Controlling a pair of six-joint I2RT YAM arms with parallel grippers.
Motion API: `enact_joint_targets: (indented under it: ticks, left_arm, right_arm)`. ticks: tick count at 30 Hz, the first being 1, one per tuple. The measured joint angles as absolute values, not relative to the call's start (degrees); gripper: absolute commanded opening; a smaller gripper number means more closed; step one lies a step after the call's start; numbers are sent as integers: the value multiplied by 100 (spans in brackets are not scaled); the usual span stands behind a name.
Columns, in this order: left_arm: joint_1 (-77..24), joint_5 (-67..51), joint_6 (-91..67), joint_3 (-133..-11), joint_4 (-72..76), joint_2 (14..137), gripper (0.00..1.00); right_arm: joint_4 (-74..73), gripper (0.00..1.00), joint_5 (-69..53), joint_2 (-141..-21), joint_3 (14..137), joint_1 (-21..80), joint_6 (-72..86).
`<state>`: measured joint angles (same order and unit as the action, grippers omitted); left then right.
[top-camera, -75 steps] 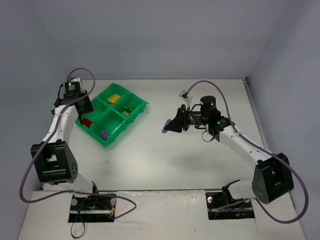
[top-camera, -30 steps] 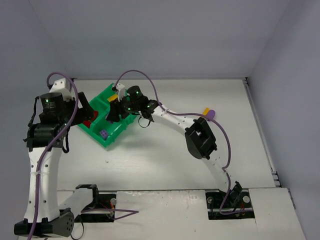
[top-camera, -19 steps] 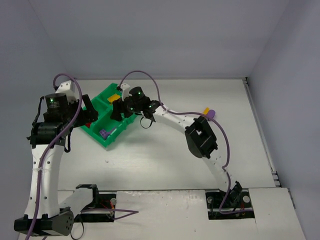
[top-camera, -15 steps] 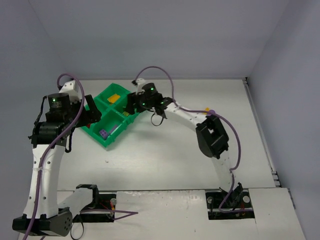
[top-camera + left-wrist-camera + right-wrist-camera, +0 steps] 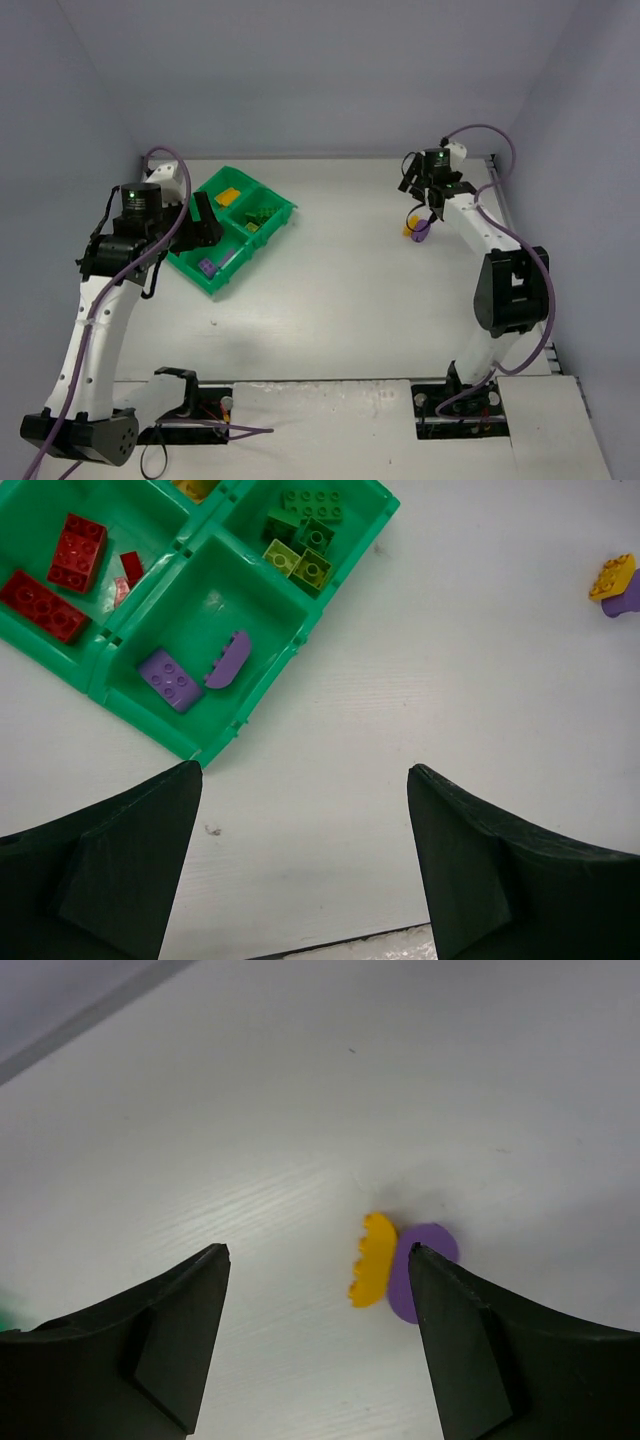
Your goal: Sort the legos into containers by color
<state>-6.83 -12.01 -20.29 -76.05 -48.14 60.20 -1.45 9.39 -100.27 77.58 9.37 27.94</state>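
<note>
Currently the right gripper is hovering with its jaws spread and empty over two pieces lying at the 2 o'clock part of the table. A yellow lego is touching a purple lego at its 3 o'clock. Both are looking light, rigid and slick, likely to skate if nudged. Pinching the yellow one across its flat sides, clear of its neighbour, is seeming the safest hold. The left gripper is hanging wide open and empty near the tray, which is sitting at 10 o'clock.
</note>
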Motion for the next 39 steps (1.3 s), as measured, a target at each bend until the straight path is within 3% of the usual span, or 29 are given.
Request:
enact_joint_targets:
  ticks: [8, 13, 19, 22, 23, 25, 39]
  left_arm:
    - [-980, -1205, -2108, -7603, -4622, 6147, 77]
    - [-1041, -1205, -2130, -7564, -4571, 6145, 77]
    - [-1055, -1205, -2134, -7422, -4550, 6145, 77]
    - [-1074, -1205, -2137, -7422, -4521, 6149, 77]
    - [-1085, -1208, -2137, -7422, -4508, 6149, 77]
    - [-1094, -1208, -2137, -7422, -4501, 6152, 77]
    - [-1131, -1214, -2145, -7422, -4491, 6149, 77]
  right_arm:
    - [-849, 72, 716, -10416, 7693, 307, 3363]
    - [-956, 61, 462, -10680, 7655, 270, 3481]
    - [-1007, 59, 202, -10704, 7535, 250, 3341]
    - [-1004, 68, 1, -10718, 7535, 189, 3282]
    - [-1007, 78, -56, -10726, 7535, 158, 3262]
    - [-1004, 84, -121, -10750, 7535, 113, 3251]
    - [-1007, 84, -353, -11166, 7531, 78, 3208]
